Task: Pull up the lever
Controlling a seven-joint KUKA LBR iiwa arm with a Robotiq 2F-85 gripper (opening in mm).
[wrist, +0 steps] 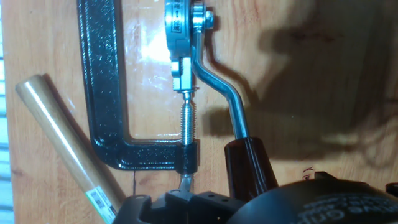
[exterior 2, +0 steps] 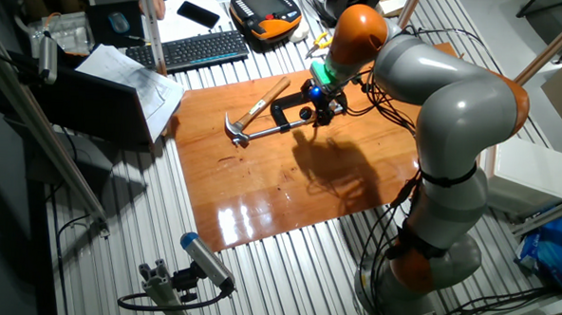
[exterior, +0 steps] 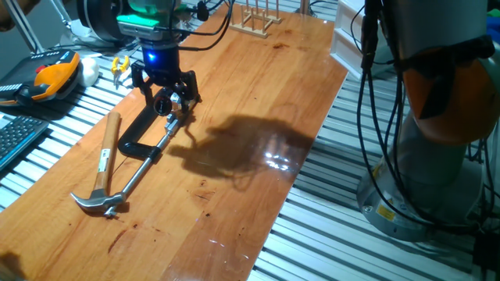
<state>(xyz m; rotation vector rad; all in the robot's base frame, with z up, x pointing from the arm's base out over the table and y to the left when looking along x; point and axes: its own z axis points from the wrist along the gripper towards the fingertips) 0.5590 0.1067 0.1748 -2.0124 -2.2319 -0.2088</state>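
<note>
Approach step judged in hand: the black two-finger gripper (exterior: 166, 95), jaws fully open, hovers over the thin silver lever with reddish-brown tip (wrist: 231, 109) lying flat on the wooden table (exterior: 258, 94); next, grasp tip and lift.

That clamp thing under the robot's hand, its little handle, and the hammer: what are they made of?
The lever looks like polished steel, bright and mirror-like, with a dark reddish-brown tip, probably plastic or rubber. The C-shaped frame seems to be cast metal with pebbly black paint. The hammer has a pale wooden handle with visible grain and a shiny metal head.
</note>
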